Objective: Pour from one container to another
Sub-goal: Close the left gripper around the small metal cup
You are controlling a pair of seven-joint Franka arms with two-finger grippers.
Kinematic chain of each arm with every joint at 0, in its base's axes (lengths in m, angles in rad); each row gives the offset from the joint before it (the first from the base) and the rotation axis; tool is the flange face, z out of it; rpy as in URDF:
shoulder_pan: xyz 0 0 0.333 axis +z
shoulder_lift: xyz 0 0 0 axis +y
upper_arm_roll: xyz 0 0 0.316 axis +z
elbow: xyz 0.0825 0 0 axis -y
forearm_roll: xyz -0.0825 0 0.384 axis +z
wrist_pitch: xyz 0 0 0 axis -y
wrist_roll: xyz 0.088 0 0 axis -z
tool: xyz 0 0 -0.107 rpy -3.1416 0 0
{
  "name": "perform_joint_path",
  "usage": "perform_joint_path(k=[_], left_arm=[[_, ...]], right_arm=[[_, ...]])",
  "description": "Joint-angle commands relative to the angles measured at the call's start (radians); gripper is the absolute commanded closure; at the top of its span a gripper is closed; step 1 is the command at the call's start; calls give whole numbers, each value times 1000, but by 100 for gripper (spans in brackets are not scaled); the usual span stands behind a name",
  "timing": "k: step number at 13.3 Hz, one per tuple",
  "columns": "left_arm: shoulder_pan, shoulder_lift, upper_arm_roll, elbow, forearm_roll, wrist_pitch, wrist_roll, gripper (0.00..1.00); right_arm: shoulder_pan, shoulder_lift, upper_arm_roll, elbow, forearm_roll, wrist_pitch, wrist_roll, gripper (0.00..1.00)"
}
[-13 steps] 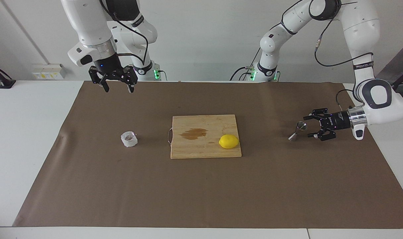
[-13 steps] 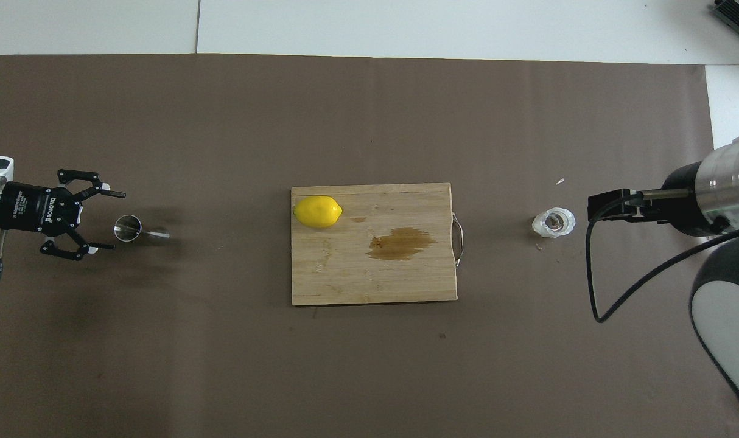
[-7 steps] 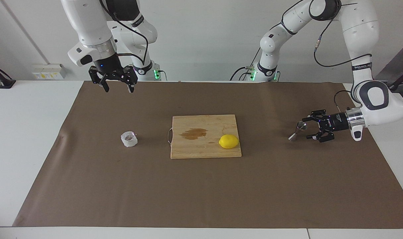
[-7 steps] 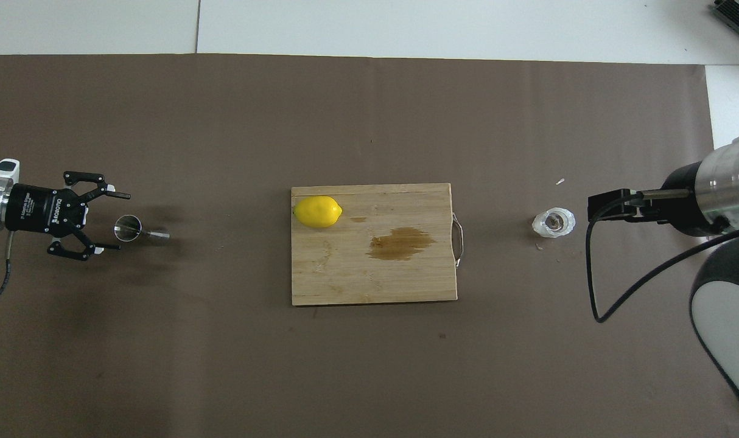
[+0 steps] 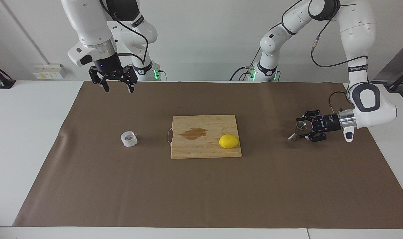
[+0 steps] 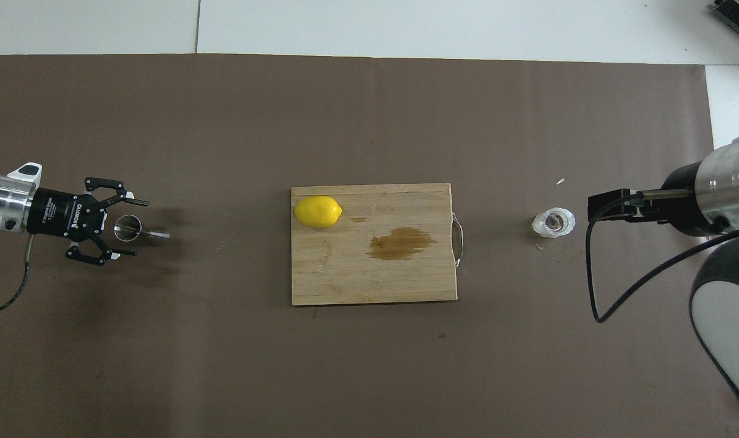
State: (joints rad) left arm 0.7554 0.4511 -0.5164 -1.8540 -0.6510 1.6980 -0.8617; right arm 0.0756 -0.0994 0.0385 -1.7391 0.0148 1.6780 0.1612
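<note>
The steel hourglass jigger [image 5: 300,125] stands upright on the brown mat toward the left arm's end of the table; it also shows in the overhead view [image 6: 128,226]. My left gripper [image 5: 300,127] slants downward a little way above the mat, open, with one finger on each side of the jigger's upper cone [image 6: 133,226]. I see no contact. The squat whitish crinkly cup [image 5: 128,138] stands on the mat toward the right arm's end [image 6: 552,222]. My right gripper [image 5: 119,89] is open and empty, raised high over the mat near the cup, and waits.
A wooden cutting board [image 5: 204,149] with a wire handle lies mid-table between cup and jigger [image 6: 345,274]. On it are a yellow lemon [image 5: 228,141] [image 6: 318,212] and a brown wet stain [image 5: 194,133]. The brown mat [image 5: 201,192] covers most of the table.
My left gripper has moved above the mat toward the jigger, so its open fingers now flank it. The jigger, the cup and the right arm have not moved.
</note>
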Motion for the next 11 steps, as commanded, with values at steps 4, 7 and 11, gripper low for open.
perform_joint_path(k=[4, 7, 11], left_arm=[[61, -3, -19, -1, 14, 8, -2, 0], [61, -3, -19, -2, 13, 6, 1, 0], [61, -3, -24, -2, -1, -6, 1, 0]], right_arm=[[-11, -20, 4, -22, 11, 6, -2, 0], [-11, -22, 4, -22, 11, 6, -2, 0], [-11, -22, 4, -22, 11, 6, -2, 0]])
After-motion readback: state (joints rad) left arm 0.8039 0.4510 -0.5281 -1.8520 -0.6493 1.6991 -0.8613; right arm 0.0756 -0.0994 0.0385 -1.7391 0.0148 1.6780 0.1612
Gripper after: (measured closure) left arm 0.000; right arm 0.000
